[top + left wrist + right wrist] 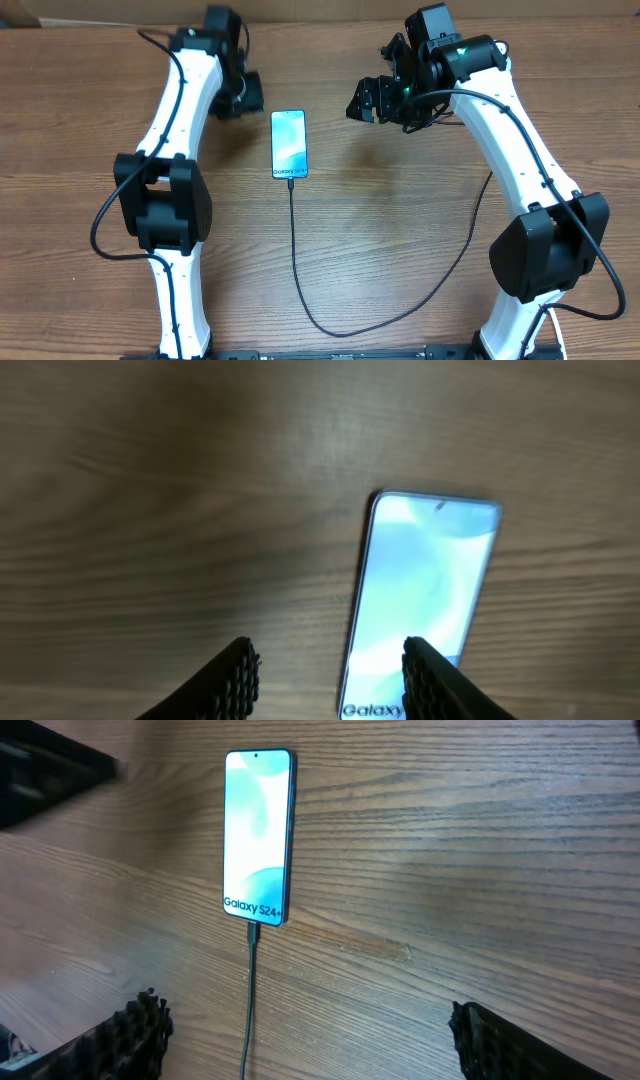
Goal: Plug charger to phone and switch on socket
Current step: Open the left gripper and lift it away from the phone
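The phone [289, 145] lies flat mid-table, teal screen lit; it also shows in the left wrist view [425, 600] and the right wrist view [258, 835]. The charger's black cable [295, 250] has its tip in the phone's bottom edge [253, 932] and loops toward the right arm's forearm. Its white adapter and the socket are out of view. My left gripper [243, 95] is open and empty, just left of the phone's top; its fingers show in the left wrist view [330, 680]. My right gripper [372, 100] is open and empty, above the table to the phone's right [305, 1030].
The wooden table [400, 230] carries both arms' white links. The left arm [170, 150] runs down the left side. The right arm [520, 150] runs down the right side. The table's far edge lies along the top.
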Motion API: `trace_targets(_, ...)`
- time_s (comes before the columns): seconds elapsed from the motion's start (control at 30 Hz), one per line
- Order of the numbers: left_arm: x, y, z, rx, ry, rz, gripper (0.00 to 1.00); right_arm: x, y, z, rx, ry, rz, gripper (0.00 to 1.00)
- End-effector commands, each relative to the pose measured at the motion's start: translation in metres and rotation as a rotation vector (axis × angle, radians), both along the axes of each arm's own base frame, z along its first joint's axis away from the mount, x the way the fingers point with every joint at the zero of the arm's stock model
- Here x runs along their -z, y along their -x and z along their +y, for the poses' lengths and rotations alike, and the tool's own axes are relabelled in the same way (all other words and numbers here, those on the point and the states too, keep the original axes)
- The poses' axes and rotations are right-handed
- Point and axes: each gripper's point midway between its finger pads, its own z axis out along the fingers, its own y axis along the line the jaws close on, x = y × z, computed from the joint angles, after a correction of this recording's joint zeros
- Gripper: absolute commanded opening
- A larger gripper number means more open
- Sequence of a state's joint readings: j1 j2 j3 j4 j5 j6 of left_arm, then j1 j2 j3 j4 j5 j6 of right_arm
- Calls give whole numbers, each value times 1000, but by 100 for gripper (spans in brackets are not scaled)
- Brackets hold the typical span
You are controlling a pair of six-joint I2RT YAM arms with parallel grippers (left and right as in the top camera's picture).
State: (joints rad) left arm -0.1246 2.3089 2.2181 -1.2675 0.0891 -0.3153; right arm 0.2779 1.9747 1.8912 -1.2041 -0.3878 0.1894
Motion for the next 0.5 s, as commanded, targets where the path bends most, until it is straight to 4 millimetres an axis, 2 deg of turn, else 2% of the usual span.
trace_targets(0.0, -50, -17, 15, -25, -76, -121, 44, -29, -10, -7, 16, -11, -84, 89)
trace_targets(0.13, -95, -21, 18, -35, -87, -209, 45, -47, -12, -26, 61, 23, -136, 89)
trace_targets(0.27, -132, -19, 20, -39, -84, -283, 49, -56, -10, -55, 126, 75, -148, 90)
trace_targets(0.47, -171, -9, 22, -45, -77, -354, 50, -54, -9, -96, 215, 100, -107, 90)
